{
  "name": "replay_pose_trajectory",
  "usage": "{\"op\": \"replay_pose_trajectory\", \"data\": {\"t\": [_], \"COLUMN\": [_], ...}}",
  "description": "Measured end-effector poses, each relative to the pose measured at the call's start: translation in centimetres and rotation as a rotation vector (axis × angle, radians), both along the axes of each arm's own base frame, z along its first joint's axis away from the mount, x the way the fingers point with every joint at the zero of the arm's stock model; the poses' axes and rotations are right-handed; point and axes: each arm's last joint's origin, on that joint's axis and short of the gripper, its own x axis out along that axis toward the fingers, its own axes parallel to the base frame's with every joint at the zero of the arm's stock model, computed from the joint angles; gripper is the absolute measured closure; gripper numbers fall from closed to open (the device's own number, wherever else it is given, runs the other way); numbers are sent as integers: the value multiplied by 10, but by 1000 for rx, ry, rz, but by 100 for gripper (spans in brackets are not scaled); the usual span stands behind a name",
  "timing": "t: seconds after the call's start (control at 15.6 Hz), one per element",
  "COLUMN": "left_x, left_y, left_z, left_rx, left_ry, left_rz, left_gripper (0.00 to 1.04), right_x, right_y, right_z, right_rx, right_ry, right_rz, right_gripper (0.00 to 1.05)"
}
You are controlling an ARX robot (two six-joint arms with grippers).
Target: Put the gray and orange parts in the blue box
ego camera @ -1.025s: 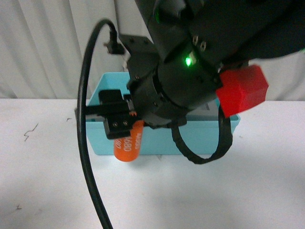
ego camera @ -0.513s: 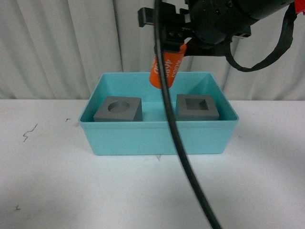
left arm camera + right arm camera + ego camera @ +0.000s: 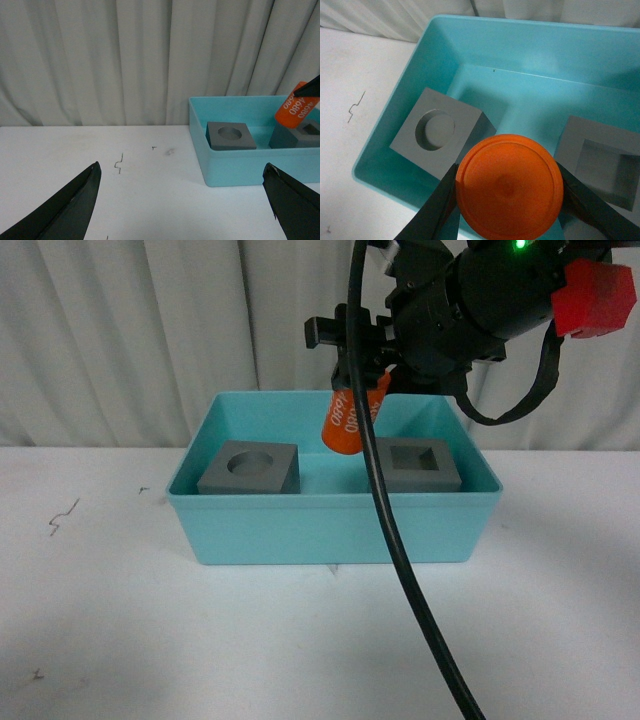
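Overall light: bright, even, diffuse; no hard glare.
Shadows: soft grey patches on the white tabletop [image 3: 120, 620], lower left and far right of the front view.
Light turquoise plastic bin [image 3: 330, 525]: evenly lit, faint sheen on its floor in the right wrist view.
Focus: orange cylinder with white digits [image 3: 509, 187] slightly soft up close; black cable [image 3: 400, 540] blurred.
Left wrist view: pale, mildly washed out.
Indicator: green LED [image 3: 519, 244] glows.

Two cubes in the bin, cylinder above it

The turquoise bin [image 3: 330, 530] holds the round-recess gray cube [image 3: 249, 470] at left and the square-recess cube [image 3: 415, 464] at right; the orange cylinder [image 3: 348, 422], white digits showing, hangs tilted between them.
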Motion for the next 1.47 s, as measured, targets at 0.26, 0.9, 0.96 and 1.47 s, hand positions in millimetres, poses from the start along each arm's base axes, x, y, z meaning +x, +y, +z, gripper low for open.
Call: {"op": "replay_pose_trajectory", "data": {"t": [0.26, 0.9, 0.96, 1.47], "left_x": [0, 0, 0, 0], "left_y": [0, 0, 0, 0], "left_z": [0, 0, 0, 0], "left_rx": [0, 0, 0, 0], "left_ry": [0, 0, 0, 0], "left_rz": [0, 0, 0, 0], "left_gripper": [7, 7, 7, 7], "right_x": [12, 50, 51, 52], "right_y": [2, 17, 18, 9], "right_z": [-23, -53, -52, -45], "right_rx": [-13, -57, -57, -41], "right_ry": [44, 116, 112, 89], "right_rz": [-1, -1, 1, 5], "right_gripper": [58, 58, 58, 6]}}
